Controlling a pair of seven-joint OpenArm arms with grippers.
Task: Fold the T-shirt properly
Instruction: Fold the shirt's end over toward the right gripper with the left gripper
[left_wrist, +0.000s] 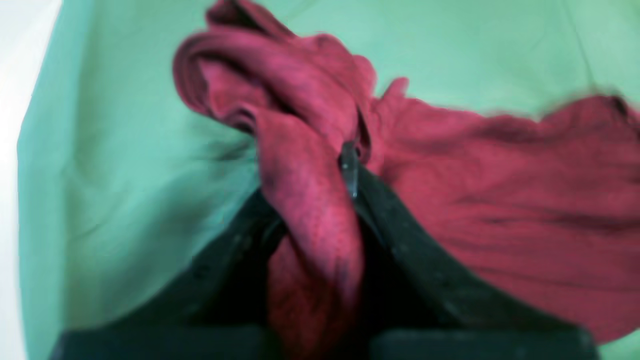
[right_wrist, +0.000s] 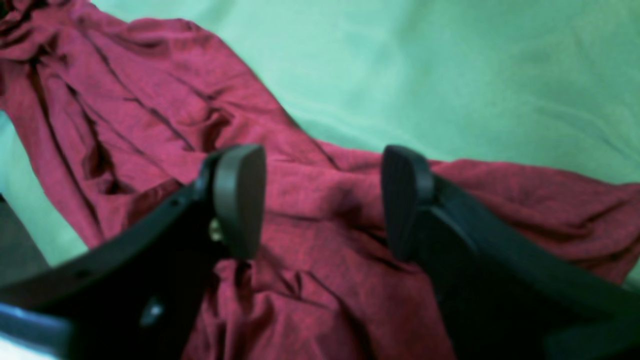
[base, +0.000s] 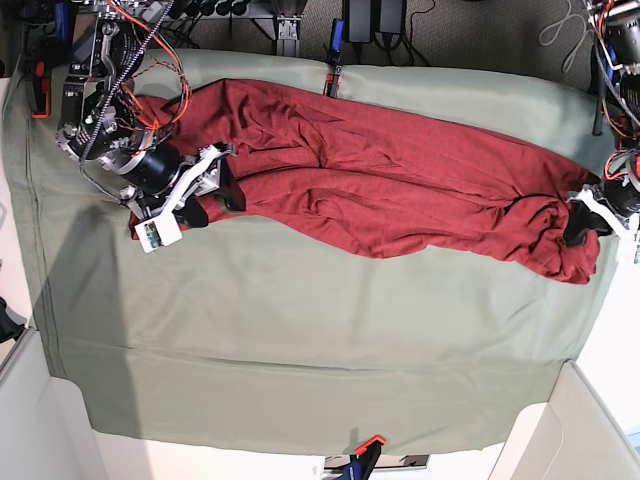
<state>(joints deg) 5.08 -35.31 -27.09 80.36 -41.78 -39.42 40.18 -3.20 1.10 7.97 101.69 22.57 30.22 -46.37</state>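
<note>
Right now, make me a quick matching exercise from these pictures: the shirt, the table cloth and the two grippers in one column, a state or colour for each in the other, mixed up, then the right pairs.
Things:
1. T-shirt
2. table cloth
3. left gripper
4. right gripper

States or colours:
A. open above the fabric, holding nothing
B. sage green
C. dark red, spread out crumpled
D. shut on a bunched end of the shirt

Pairs: 1-C, 2-B, 3-D, 4-A

Green cloth (base: 300, 340) spread flat over the table, a bit wrinkly. Black cables (base: 420, 25) past the far edge.
</note>
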